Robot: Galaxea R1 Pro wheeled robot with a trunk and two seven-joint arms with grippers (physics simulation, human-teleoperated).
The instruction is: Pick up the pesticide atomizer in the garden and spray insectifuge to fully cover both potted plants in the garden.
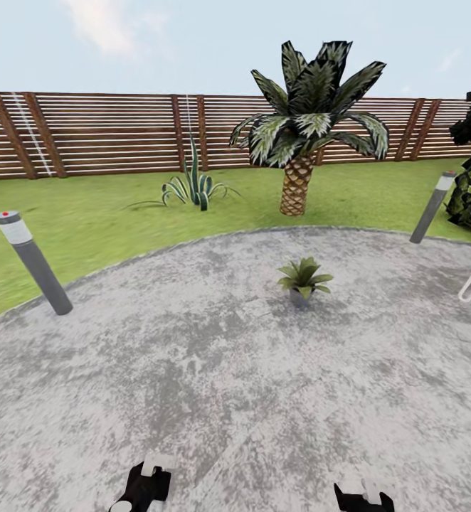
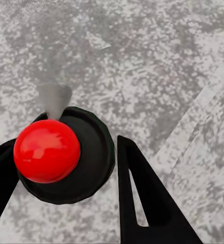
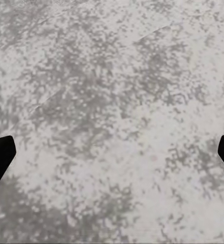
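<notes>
A: Paving (image 1: 193, 370) broad; one potted plant (image 1: 304, 279) stands ahead, well apart.

B: Atomizer (image 2: 61, 152) sits between left gripper (image 2: 66, 168) fingers, apparently clasped. Right gripper (image 3: 112, 152) spread, empty. Risk: spraying this far away misses leaves.

Grey stone paving (image 1: 193, 370) carries one potted plant (image 1: 304, 279), lawn (image 1: 107, 213) bordering it.

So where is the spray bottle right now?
In the left wrist view, the spray bottle sits between the left gripper's fingers, its red top facing the camera, above the grey stone paving.
</notes>
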